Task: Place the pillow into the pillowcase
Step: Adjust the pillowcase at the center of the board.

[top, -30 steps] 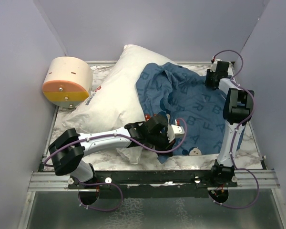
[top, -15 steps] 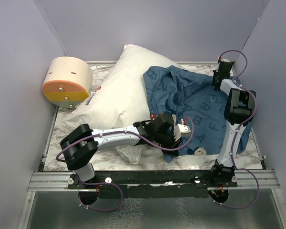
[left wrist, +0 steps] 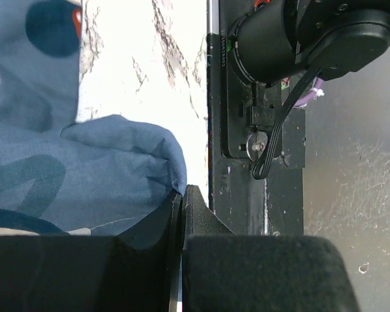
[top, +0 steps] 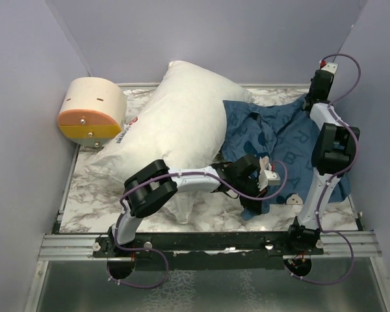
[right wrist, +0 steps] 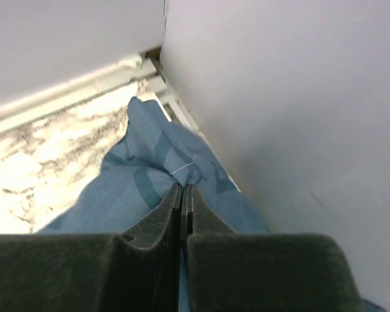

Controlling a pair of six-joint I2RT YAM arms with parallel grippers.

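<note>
I am pinching the pillowcase (top: 283,133) with both of my grippers. My left gripper (left wrist: 182,194) is clamping its pads together on a fold of the blue cloth near the table's (top: 94,195) front edge. My right gripper (right wrist: 182,190) is squeezing tight on another fold in the far right corner, beside the wall.

The dark letters on the cloth are showing: I am making out an R and a B in the top view, and a mouse face (top: 294,199) near the lower hem. The pillow's label (top: 127,128) is showing red and dark print, too small to read.

A second ago the case was draping over the right half of the pillow (top: 175,123). Since then I have been dragging it rightward, so it is now bunching on the right, just overlapping the pillow's right edge. The pillow itself is lying aslant across the table's middle, where it was. The round beige and orange container (top: 91,110) is sitting at the far left as before.
</note>
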